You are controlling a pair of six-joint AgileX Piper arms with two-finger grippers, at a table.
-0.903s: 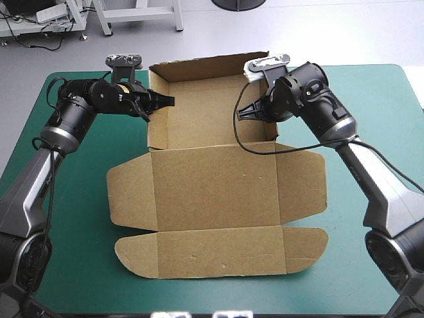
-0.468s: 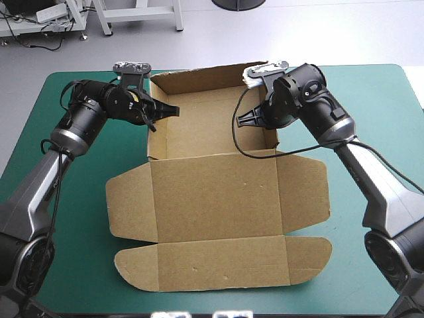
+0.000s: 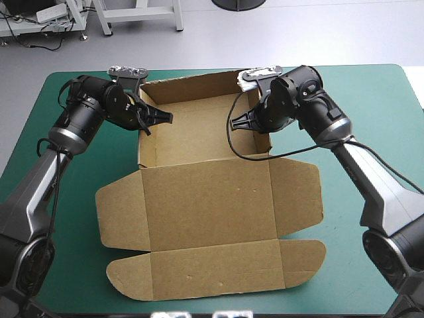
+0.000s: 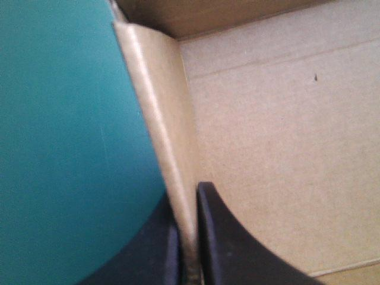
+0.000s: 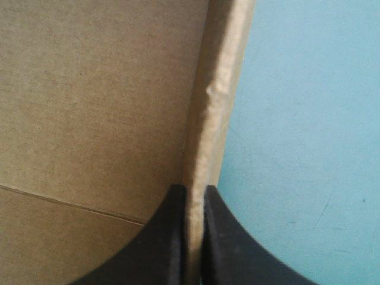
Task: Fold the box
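Note:
The brown box (image 3: 205, 199) is held up over the teal-green cover as an open tray at the far side, with its lid and flaps flat toward the near edge. My left gripper (image 3: 147, 119) is shut on the box's left side wall (image 4: 163, 136), one black finger inside and one outside. On the opposite side, my right gripper (image 3: 255, 122) is shut on the right side wall (image 5: 217, 107) in the same way. The tray's back wall (image 3: 192, 85) stands upright.
Bare teal-green cover (image 3: 371, 132) lies to the right of the box and a strip (image 3: 46, 192) to its left. The flat front flap (image 3: 212, 268) reaches close to the table's near edge.
Both grippers have shifted leftward with the tray walls in their grip. The whole box has moved left and slightly toward the near edge.

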